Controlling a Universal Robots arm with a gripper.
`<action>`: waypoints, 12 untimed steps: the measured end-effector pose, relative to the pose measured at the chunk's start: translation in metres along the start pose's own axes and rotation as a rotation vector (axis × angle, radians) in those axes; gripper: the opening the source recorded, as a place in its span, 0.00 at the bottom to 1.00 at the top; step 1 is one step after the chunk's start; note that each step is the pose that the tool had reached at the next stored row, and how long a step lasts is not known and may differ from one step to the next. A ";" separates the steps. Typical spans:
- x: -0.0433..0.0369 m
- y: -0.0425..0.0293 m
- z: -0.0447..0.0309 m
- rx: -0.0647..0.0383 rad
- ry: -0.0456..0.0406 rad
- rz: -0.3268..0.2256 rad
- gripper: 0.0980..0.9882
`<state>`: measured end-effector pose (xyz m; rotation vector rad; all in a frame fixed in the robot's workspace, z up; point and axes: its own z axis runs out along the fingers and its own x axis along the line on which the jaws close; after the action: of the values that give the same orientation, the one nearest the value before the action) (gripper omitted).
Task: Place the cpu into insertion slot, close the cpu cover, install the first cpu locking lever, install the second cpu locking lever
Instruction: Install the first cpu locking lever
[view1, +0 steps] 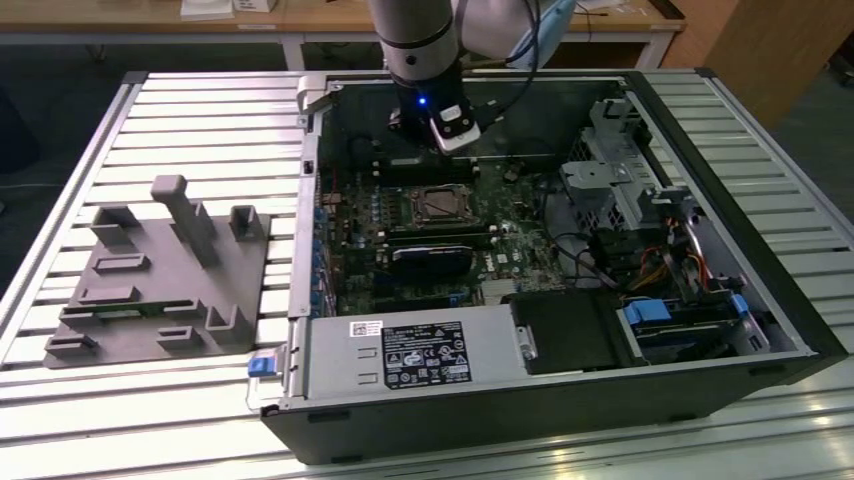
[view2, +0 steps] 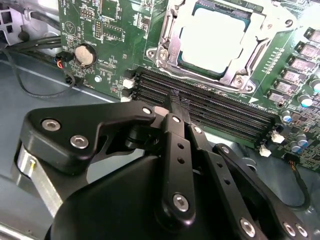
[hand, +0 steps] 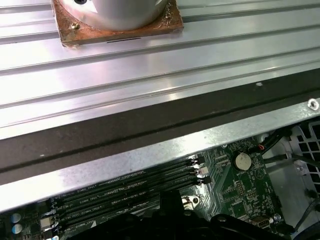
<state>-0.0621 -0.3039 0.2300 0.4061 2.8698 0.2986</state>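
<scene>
The exterior view shows an open computer case (view1: 787, 300) lying on a slatted metal table (view1: 200, 110), with the arm (view1: 416, 40) reaching down from twelve o'clock into the case. Its gripper (view1: 457, 140) hangs above the motherboard (view1: 400, 250), just toward twelve o'clock from the insertion slot (view1: 437, 204), which sits near the middle of the board. From the slot, the silver labelled box (view1: 424, 354) lies at six o'clock, along the near wall of the case. At nine o'clock from the case, a grey fixture block (view1: 160, 280) rests on the table.

In the second wrist view, the cpu (view2: 212, 42) lies flat in the insertion slot, its pale silver face showing through the square cut-out of the cpu cover (view2: 250, 55), which lies down over it. The long black memory slots (view2: 210, 102) run just beside the socket, between it and the gripper (view2: 176, 102). The gripper's black fingers (view2: 179, 105) meet at a narrow tip over those memory slots, closed together with nothing held between them. A round coin battery (view2: 86, 55) sits on the board at about nine o'clock from the socket.

In the first wrist view, the memory slots (hand: 130, 192) and the coin battery (hand: 243, 161) appear below the case's metal edge (hand: 150, 155).
</scene>
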 end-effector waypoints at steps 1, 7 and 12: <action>0.0000 0.0000 0.0000 0.000 0.0000 0.000 0.01; -0.0001 0.0001 0.0008 0.032 0.0114 -0.004 0.01; -0.0011 0.0003 0.0015 0.087 0.0268 -0.011 0.01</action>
<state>-0.0606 -0.3037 0.2289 0.4047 2.9179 0.1790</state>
